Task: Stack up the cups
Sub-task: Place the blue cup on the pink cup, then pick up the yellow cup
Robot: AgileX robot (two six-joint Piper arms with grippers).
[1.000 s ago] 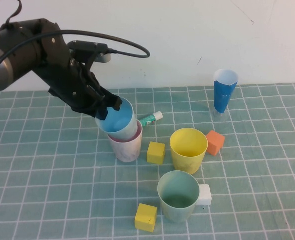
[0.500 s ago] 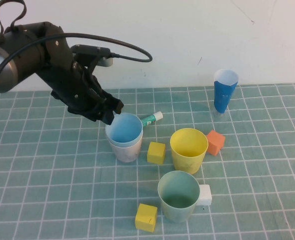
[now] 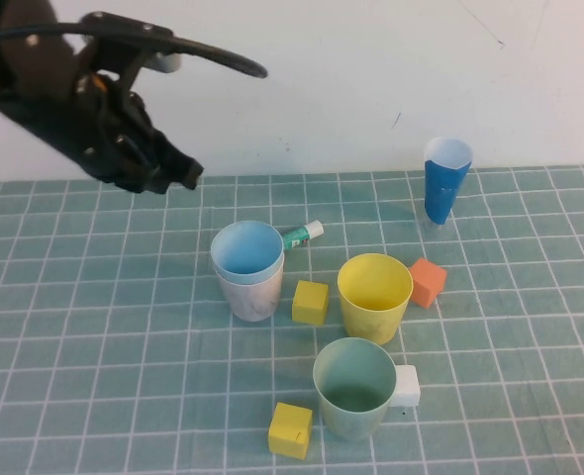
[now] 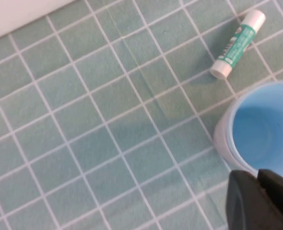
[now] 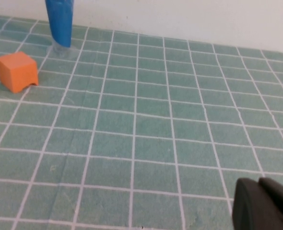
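The light blue cup (image 3: 245,249) sits nested in the pink cup (image 3: 252,295) left of centre. The yellow cup (image 3: 373,287) stands to their right and the green cup (image 3: 354,381) nearer the front. My left gripper (image 3: 183,170) hangs above and to the back left of the nested pair, shut and empty. In the left wrist view its gripper (image 4: 257,173) shows beside the blue cup's rim (image 4: 261,127). My right gripper (image 5: 259,184) is shut and empty, high over the mat, outside the high view.
A dark-blue cone cup (image 3: 442,183) stands at the back right, also in the right wrist view (image 5: 60,21). An orange block (image 3: 427,282), two yellow blocks (image 3: 310,302) (image 3: 290,429), a white block (image 3: 405,386) and a green tube (image 3: 300,235) lie around the cups.
My left gripper set the blue cup into the pink cup, let go of it, then rose up and back to the left. The blue cup now sits upright.
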